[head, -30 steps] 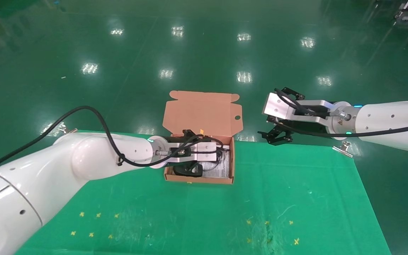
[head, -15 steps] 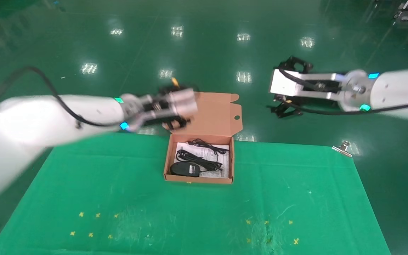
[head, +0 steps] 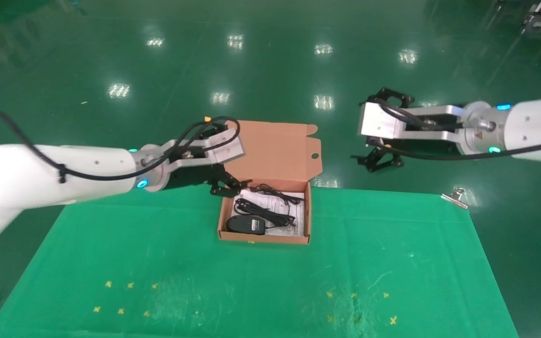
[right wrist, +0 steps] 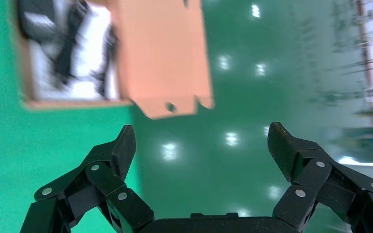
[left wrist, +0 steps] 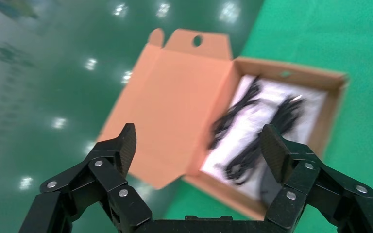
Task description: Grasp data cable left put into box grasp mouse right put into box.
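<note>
The salmon-orange box (head: pixel 263 239) stands open on the green cloth, its lid (head: pixel 270 150) tilted back. Inside, on the white sheet, lie the black mouse (head: pixel 245 225) with its bundled cord (head: pixel 263 210) and the thin data cable (head: pixel 277 194) nearer the lid. My left gripper (head: pixel 227 184) hovers open and empty at the box's back left corner; in the left wrist view it (left wrist: pixel 197 141) frames the lid (left wrist: pixel 175 97) and the blurred cables (left wrist: pixel 252 136). My right gripper (head: pixel 378 159) hangs open and empty beyond the table's far edge, right of the lid. The right wrist view (right wrist: pixel 201 141) shows only floor between its fingers.
A metal clip (head: pixel 456 197) holds the green cloth (head: pixel 392 244) at the table's far right edge. Small yellow crosses (head: pixel 125 295) mark the cloth near the front. Glossy green floor (head: pixel 270 70) lies beyond the table.
My left gripper has come up out of the box, empty, and now sits at its back left corner, leaving mouse and cables uncovered. My right gripper has risen and drawn back a little.
</note>
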### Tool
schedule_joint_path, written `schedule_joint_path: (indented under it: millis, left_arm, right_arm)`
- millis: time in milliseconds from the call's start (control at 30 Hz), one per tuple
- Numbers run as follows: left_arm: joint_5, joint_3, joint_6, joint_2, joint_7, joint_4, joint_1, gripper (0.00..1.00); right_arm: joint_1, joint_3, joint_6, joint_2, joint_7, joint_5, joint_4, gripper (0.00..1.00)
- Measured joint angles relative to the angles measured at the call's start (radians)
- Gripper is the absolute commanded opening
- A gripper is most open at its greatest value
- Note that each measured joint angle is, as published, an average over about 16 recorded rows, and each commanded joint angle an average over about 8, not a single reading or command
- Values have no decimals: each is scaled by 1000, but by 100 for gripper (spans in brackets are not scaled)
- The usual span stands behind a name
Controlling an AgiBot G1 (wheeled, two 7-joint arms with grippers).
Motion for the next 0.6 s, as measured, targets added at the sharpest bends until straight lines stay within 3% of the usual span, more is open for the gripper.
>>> schedule_joint_path:
  millis: [600]
  left_arm:
    - [-301, -272, 294, -182, 26, -148, 188, 100]
  right_arm:
    - [-244, 291, -247, 83, 26, 275, 87, 100]
